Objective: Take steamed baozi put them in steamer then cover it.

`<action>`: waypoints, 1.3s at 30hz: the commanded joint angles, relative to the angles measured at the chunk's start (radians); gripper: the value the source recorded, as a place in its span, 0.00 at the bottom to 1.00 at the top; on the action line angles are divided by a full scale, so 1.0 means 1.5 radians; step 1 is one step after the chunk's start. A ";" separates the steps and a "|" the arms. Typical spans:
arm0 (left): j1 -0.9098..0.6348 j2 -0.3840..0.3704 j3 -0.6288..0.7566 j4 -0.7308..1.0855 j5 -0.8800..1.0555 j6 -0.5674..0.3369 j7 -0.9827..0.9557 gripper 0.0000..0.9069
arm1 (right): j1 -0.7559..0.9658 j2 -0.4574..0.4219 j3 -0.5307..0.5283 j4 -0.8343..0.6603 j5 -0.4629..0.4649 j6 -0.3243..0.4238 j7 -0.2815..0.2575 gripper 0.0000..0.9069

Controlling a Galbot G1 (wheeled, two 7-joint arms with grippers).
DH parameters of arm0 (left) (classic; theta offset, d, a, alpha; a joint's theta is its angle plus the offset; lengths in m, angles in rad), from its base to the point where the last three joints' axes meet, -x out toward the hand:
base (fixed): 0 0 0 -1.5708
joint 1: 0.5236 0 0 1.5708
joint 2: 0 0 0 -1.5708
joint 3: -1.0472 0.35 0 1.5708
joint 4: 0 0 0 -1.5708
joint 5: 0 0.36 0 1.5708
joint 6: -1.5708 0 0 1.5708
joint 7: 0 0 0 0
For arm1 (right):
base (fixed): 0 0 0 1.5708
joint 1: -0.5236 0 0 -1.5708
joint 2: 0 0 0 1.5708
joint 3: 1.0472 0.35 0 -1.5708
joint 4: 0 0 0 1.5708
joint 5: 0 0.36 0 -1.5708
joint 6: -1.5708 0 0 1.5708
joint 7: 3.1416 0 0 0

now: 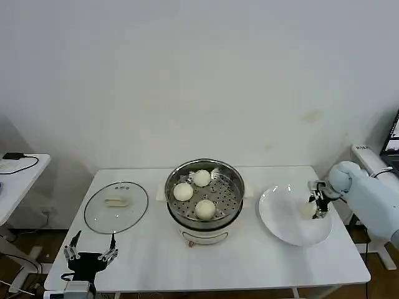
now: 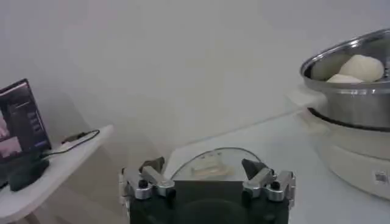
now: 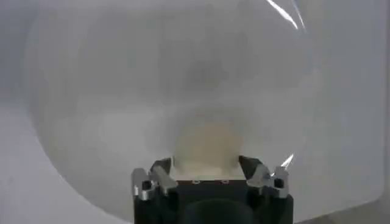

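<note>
wall (image 1: 199,75): plain white | side table (image 1: 15,180): white, left, cable on top | floor (image 1: 19,249): brown

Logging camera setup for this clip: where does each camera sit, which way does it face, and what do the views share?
Head view: on the robot's head, looking forward and down at the white table; shows the left gripper at the near edge and the right gripper over the plate.
Left wrist view: on the left arm, facing across the table past the left gripper to the cover and steamer.
Right wrist view: on the right arm, looking down past the right gripper at one baozi.
Shared: head and left wrist views both show the cover and steamer.
</note>
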 commanded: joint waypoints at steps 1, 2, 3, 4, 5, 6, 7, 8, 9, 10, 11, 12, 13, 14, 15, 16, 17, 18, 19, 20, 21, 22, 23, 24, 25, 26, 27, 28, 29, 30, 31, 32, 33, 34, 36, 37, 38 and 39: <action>0.001 0.000 0.000 -0.003 0.000 0.000 0.000 1.00 | -0.003 0.006 0.005 -0.005 -0.003 -0.002 -0.001 0.66; 0.002 0.000 0.000 -0.003 0.000 0.000 0.000 1.00 | -0.003 0.005 0.005 -0.004 -0.002 -0.002 -0.002 0.66; 0.002 0.000 0.000 -0.004 0.000 0.000 0.000 1.00 | -0.001 0.001 0.003 0.003 0.001 -0.005 -0.001 0.64; 0.003 0.000 0.000 -0.004 0.000 0.000 -0.001 1.00 | 0.002 -0.002 0.001 0.009 0.006 -0.007 -0.002 0.66; 0.003 0.000 0.000 -0.005 0.000 0.000 -0.001 1.00 | 0.007 -0.008 -0.004 0.018 0.010 -0.008 -0.004 0.66; 0.004 0.000 -0.001 -0.006 0.000 0.000 -0.001 1.00 | 0.013 -0.015 -0.008 0.028 0.012 -0.009 -0.005 0.66; 0.005 0.000 -0.001 -0.006 0.000 0.000 -0.001 1.00 | 0.021 -0.024 -0.012 0.038 0.012 -0.008 -0.010 0.66; 0.005 0.000 -0.001 -0.007 0.000 0.000 -0.001 1.00 | 0.044 -0.041 -0.033 0.063 0.018 -0.008 -0.025 0.66; 0.006 0.000 -0.002 -0.008 0.000 0.000 -0.001 1.00 | 0.048 -0.047 -0.037 0.075 0.022 -0.010 -0.026 0.66; 0.006 0.000 -0.002 -0.008 0.000 0.000 -0.001 1.00 | 0.070 -0.071 -0.063 0.100 0.038 -0.017 -0.026 0.66; 0.005 0.000 -0.003 -0.009 0.000 0.000 -0.001 1.00 | 0.101 -0.091 -0.090 0.135 0.057 -0.030 -0.025 0.66; 0.006 0.000 -0.003 -0.010 0.000 0.000 -0.001 1.00 | 0.101 -0.091 -0.090 0.135 0.057 -0.030 -0.025 0.66; 0.005 0.001 -0.003 -0.010 0.000 0.000 -0.001 1.00 | 0.137 -0.114 -0.117 0.177 0.087 -0.044 -0.025 0.66; 0.005 0.001 -0.002 -0.012 0.001 0.000 -0.001 1.00 | 0.164 -0.128 -0.131 0.201 0.105 -0.056 -0.025 0.66; 0.005 0.001 -0.002 -0.013 0.001 0.000 -0.001 1.00 | 0.171 -0.128 -0.134 0.219 0.107 -0.059 -0.025 0.66; 0.004 0.001 -0.001 -0.013 0.001 0.000 -0.001 1.00 | 0.200 -0.143 -0.159 0.250 0.126 -0.068 -0.025 0.66; 0.004 0.001 0.000 -0.014 0.002 0.001 -0.001 1.00 | 0.230 -0.152 -0.179 0.277 0.143 -0.078 -0.024 0.66; 0.003 0.001 0.001 -0.015 0.002 0.001 -0.001 1.00 | 0.243 -0.156 -0.191 0.293 0.152 -0.080 -0.025 0.66; 0.003 0.002 0.002 -0.016 0.002 0.001 -0.001 1.00 | 0.263 -0.158 -0.198 0.305 0.161 -0.084 -0.027 0.67; 0.004 0.002 0.002 -0.017 0.002 0.001 -0.001 1.00 | 0.290 -0.162 -0.224 0.332 0.178 -0.094 -0.028 0.66; 0.004 0.002 0.002 -0.018 0.002 0.001 -0.001 1.00 | 0.319 -0.161 -0.247 0.348 0.191 -0.103 -0.027 0.66; 0.004 0.002 0.003 -0.018 0.002 0.001 -0.001 1.00 | 0.350 -0.159 -0.267 0.363 0.206 -0.110 -0.024 0.67; 0.003 0.003 0.003 -0.019 0.002 0.001 -0.001 1.00 | 0.402 -0.150 -0.303 0.378 0.230 -0.117 -0.022 0.67; 0.002 0.003 0.004 -0.019 0.002 0.001 -0.001 1.00 | 0.436 -0.141 -0.328 0.391 0.244 -0.122 -0.018 0.67; 0.001 0.004 0.006 -0.020 0.002 0.001 -0.001 1.00 | 0.447 -0.138 -0.337 0.395 0.255 -0.125 -0.017 0.67; 0.000 0.004 0.007 -0.021 0.002 0.002 -0.001 1.00 | 0.491 -0.120 -0.375 0.410 0.285 -0.136 -0.011 0.67; -0.001 0.004 0.008 -0.021 0.002 0.002 -0.001 1.00 | 0.500 -0.115 -0.375 0.413 0.288 -0.138 -0.010 0.67; -0.003 0.004 0.009 -0.021 0.002 0.002 -0.001 1.00 | 0.529 -0.098 -0.402 0.423 0.311 -0.145 -0.002 0.67; -0.005 0.005 0.010 -0.021 0.002 0.003 -0.001 1.00 | 0.554 -0.080 -0.436 0.434 0.336 -0.154 0.005 0.67; -0.007 0.005 0.010 -0.019 0.002 0.003 -0.001 1.00 | 0.565 -0.070 -0.445 0.441 0.350 -0.163 0.012 0.67; -0.008 0.006 0.011 -0.018 0.002 0.003 -0.002 1.00 | 0.574 -0.055 -0.455 0.448 0.365 -0.172 0.021 0.67; -0.011 0.008 0.012 -0.017 0.001 0.003 -0.002 1.00 | 0.579 -0.036 -0.463 0.458 0.382 -0.182 0.031 0.67; -0.014 0.008 0.012 -0.015 0.001 0.003 -0.001 1.00 | 0.580 -0.030 -0.465 0.462 0.388 -0.186 0.035 0.67; -0.015 0.008 0.012 -0.014 0.001 0.003 -0.002 1.00 | 0.579 -0.012 -0.469 0.472 0.406 -0.202 0.048 0.67; -0.017 0.008 0.013 -0.013 0.002 0.004 -0.002 1.00 | 0.574 0.015 -0.475 0.485 0.450 -0.226 0.076 0.67; -0.018 0.008 0.014 -0.013 0.002 0.005 -0.002 1.00 | 0.572 0.024 -0.479 0.489 0.463 -0.237 0.086 0.67; -0.018 0.009 0.014 -0.013 0.003 0.005 -0.002 1.00 | 0.570 0.037 -0.483 0.492 0.482 -0.248 0.095 0.67; -0.020 0.009 0.013 -0.013 0.003 0.006 -0.001 1.00 | 0.570 0.046 -0.490 0.491 0.491 -0.257 0.103 0.67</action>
